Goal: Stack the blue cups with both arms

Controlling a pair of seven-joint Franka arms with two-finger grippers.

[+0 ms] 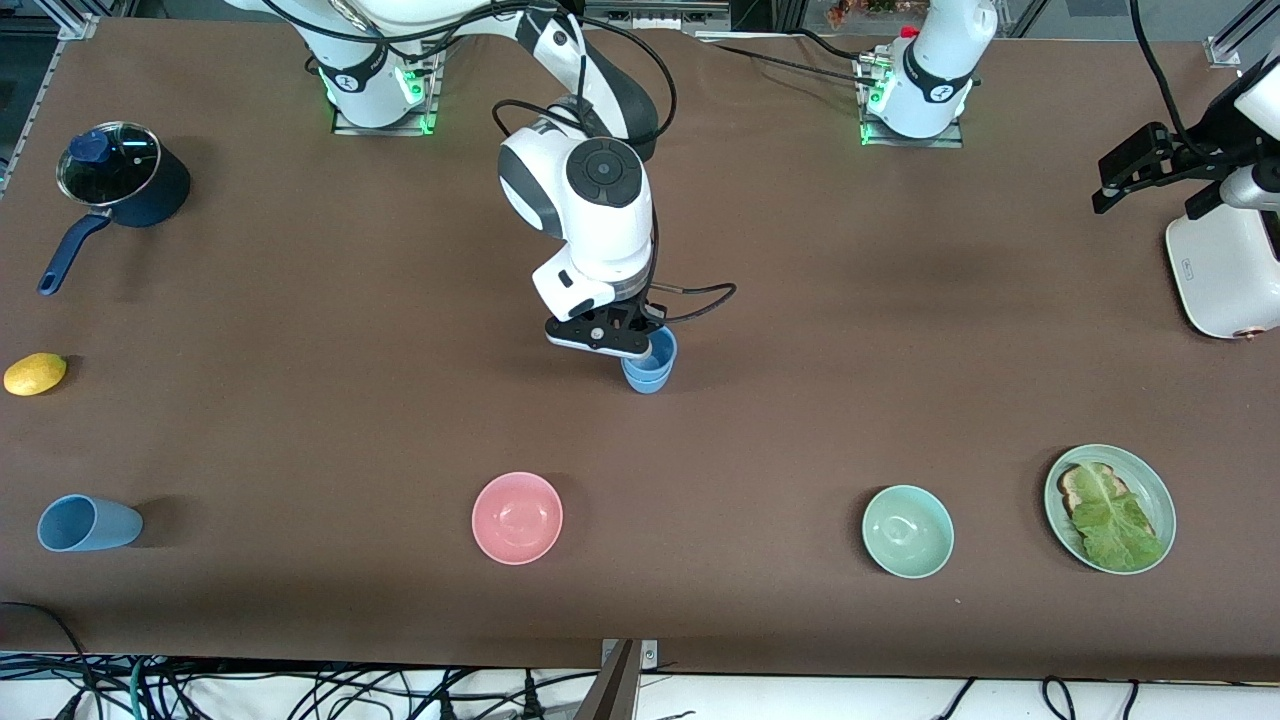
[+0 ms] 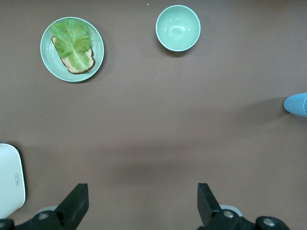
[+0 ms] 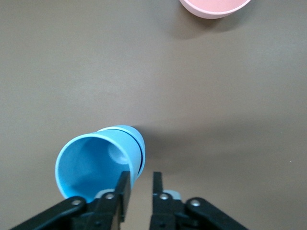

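Note:
Two blue cups [image 1: 650, 372] stand nested one in the other at the table's middle; the right wrist view [image 3: 96, 163] shows them too. My right gripper [image 1: 640, 348] [image 3: 141, 179] is at the stack's rim, slightly open, with one finger against the rim and bare table showing in the gap. A third blue cup [image 1: 90, 523] lies on its side near the front camera, at the right arm's end. My left gripper [image 1: 1112, 190] [image 2: 141, 201] waits wide open and empty, up in the air by the toaster. The stack [image 2: 296, 104] shows at the edge of its view.
Nearer the front camera stand a pink bowl [image 1: 517, 517], a mint-green bowl [image 1: 907, 531] and a green plate [image 1: 1165, 500] with toast and lettuce. A white toaster [image 1: 1220, 270] stands at the left arm's end. A lidded blue saucepan [image 1: 125, 180] and a lemon [image 1: 35, 374] are at the right arm's end.

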